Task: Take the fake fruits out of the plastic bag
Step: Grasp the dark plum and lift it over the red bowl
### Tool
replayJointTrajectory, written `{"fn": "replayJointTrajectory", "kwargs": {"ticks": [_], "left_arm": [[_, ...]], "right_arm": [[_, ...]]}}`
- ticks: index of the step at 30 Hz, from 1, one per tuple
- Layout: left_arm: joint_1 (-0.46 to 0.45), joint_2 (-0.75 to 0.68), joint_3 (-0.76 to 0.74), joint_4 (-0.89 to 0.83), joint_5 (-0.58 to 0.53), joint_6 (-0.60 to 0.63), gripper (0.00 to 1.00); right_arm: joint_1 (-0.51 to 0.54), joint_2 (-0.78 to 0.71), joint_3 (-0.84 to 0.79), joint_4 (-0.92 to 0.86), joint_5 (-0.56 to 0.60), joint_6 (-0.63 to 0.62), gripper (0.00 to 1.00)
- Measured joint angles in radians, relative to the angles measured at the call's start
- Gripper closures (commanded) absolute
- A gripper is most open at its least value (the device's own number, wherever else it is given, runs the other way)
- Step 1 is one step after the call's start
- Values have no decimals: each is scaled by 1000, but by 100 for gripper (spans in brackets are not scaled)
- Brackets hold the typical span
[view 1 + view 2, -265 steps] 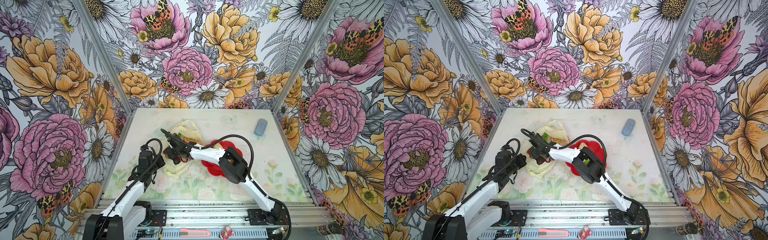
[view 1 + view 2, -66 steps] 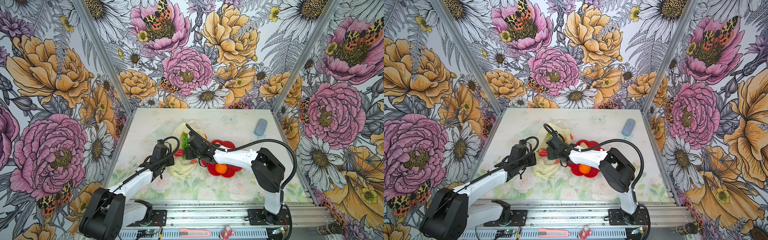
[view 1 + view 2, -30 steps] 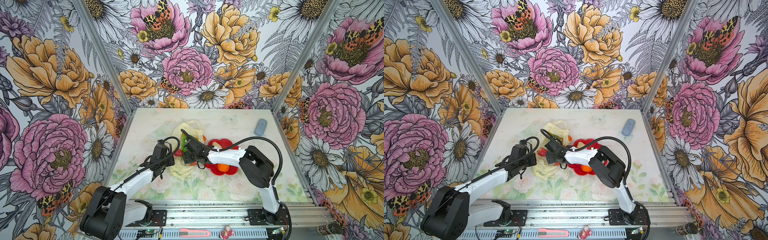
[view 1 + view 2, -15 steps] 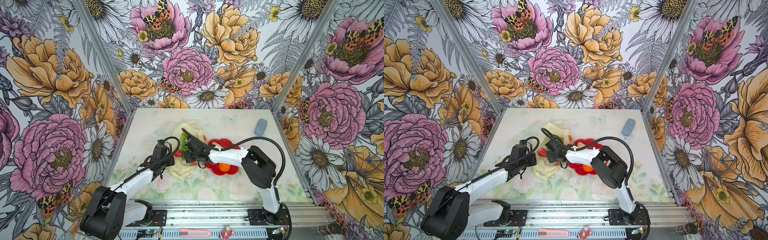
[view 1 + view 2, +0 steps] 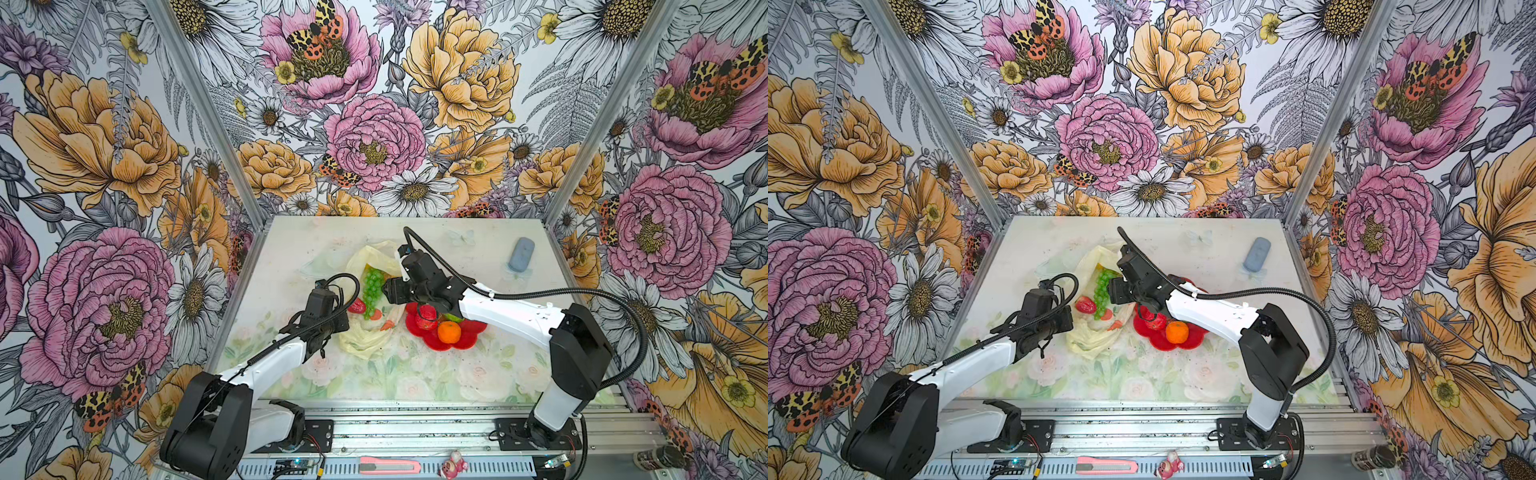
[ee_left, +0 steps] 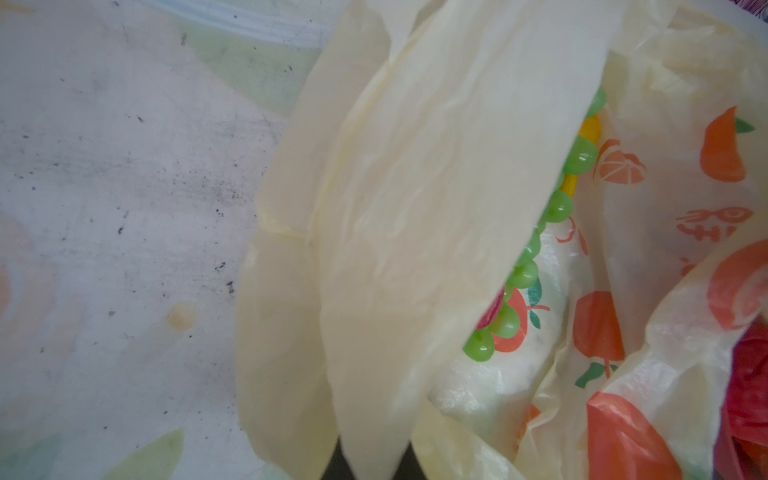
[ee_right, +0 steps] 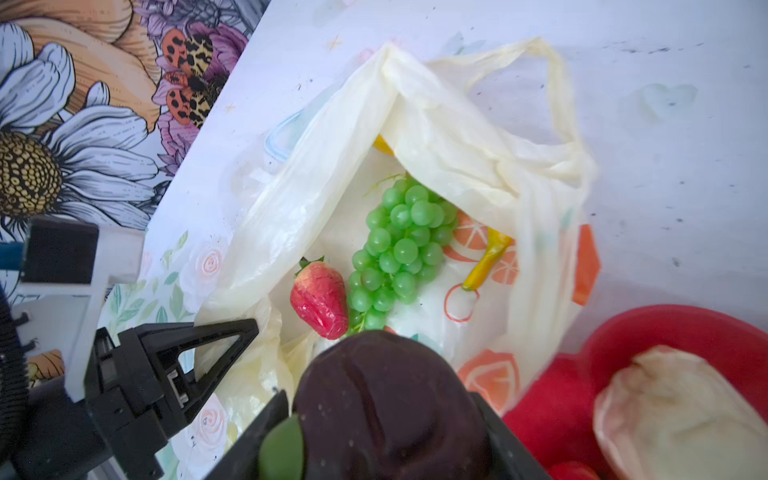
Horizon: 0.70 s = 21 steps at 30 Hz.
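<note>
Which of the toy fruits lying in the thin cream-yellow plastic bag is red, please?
The glossy red toy strawberry with green leaves; the green grape bunch beside it and the curved yellow banana are not red.

Cream-yellow plastic bag (image 7: 457, 137) — orange citrus prints (image 7: 469, 239), green grape bunch (image 7: 399, 245), red strawberry (image 7: 320, 299), red plate (image 7: 673, 324), dark maroon fruit (image 7: 386, 403).

- Both top views look down from high on your whole table (image 5: 415, 374).
- Left wrist view: very near the plastic bag (image 6: 415, 208).
- Right wrist view looks into it from farther; both share the grape bunch (image 7: 399, 245).
</note>
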Motion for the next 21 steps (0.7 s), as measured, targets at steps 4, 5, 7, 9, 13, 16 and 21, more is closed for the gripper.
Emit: {"fn": "replayJointTrajectory", "kwargs": {"ticks": [4, 5, 7, 9, 13, 16, 21], "left_arm": [[-1, 0, 0, 0, 0, 0, 100], [-1, 0, 0, 0, 0, 0, 100], [-2, 0, 0, 0, 0, 0, 100], [-3, 0, 0, 0, 0, 0, 100], [-3, 0, 0, 0, 0, 0, 100], [-4, 0, 0, 0, 0, 0, 100], [-5, 0, 0, 0, -3, 0, 100]], "right_arm": [[-87, -86, -93, 4, -9, 12, 35], [-108, -103, -117, 4, -14, 17, 35], [-148, -127, -157, 3, -28, 27, 35], [-187, -142, -188, 3, -43, 34, 35], [-256, -160, -234, 9, -80, 51, 35], [-308, -165, -266, 23, -110, 64, 35], [-393, -165, -330, 69, -162, 105, 35]]}}
